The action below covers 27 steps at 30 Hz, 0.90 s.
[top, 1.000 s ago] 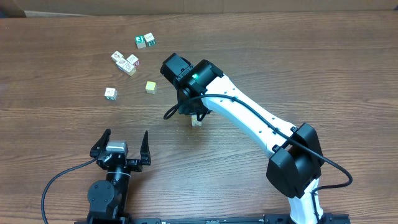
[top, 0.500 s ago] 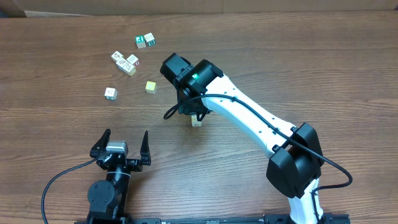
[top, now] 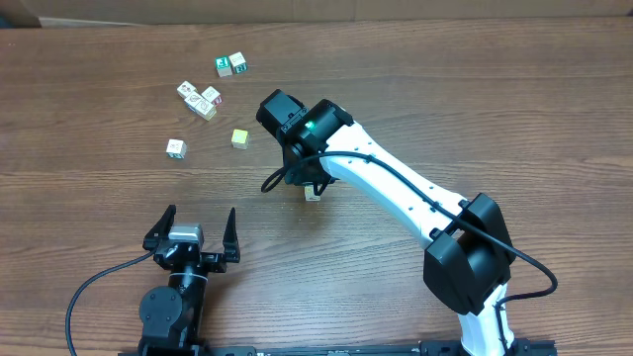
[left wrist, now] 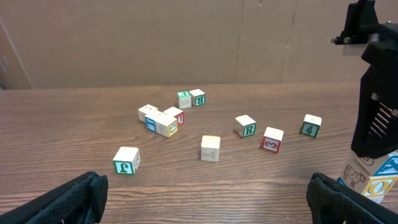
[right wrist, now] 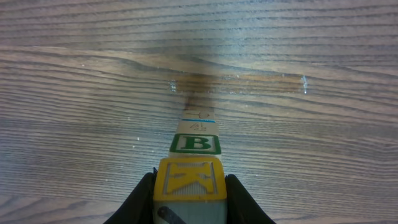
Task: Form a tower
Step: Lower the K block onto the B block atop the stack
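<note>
The tower [right wrist: 194, 142] stands near the table's middle, a one-cube-wide stack of lettered wooden cubes. Its top cube is a yellow K cube [right wrist: 189, 177], sitting on a green B cube [right wrist: 195, 144]. My right gripper [right wrist: 189, 186] is shut on the K cube, with a black finger pressed to each side. From overhead, only the tower's foot [top: 313, 195] shows below the right gripper [top: 309, 178]. In the left wrist view the tower [left wrist: 376, 183] is at the far right edge. My left gripper [top: 193, 232] rests open near the front edge, holding nothing.
Several loose picture cubes [top: 203, 99] lie scattered at the back left, with a plain yellow-green cube [top: 239, 137] among them. In the left wrist view a J cube [left wrist: 126, 160] is nearest my left gripper [left wrist: 208, 196]. The right arm [top: 415, 208] crosses the table's right half.
</note>
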Tool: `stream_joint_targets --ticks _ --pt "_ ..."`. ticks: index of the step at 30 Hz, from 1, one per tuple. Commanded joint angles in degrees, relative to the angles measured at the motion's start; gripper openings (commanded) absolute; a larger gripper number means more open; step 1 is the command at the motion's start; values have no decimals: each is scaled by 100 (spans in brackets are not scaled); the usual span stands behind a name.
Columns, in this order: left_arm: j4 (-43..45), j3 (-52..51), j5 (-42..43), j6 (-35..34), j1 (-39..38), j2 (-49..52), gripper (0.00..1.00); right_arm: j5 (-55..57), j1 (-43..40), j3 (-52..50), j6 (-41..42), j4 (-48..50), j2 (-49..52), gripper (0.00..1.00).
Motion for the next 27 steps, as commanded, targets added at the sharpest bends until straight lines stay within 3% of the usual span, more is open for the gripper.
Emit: stream_joint_targets --ticks 1,18,27 --pt "13 -20 66 90 39 -63 99 105 37 -20 -20 46 15 23" --pt "13 -20 68 92 39 -63 100 105 15 -22 -20 2 15 27" --pt "13 -20 68 90 39 -63 100 105 15 -22 -20 0 15 42"
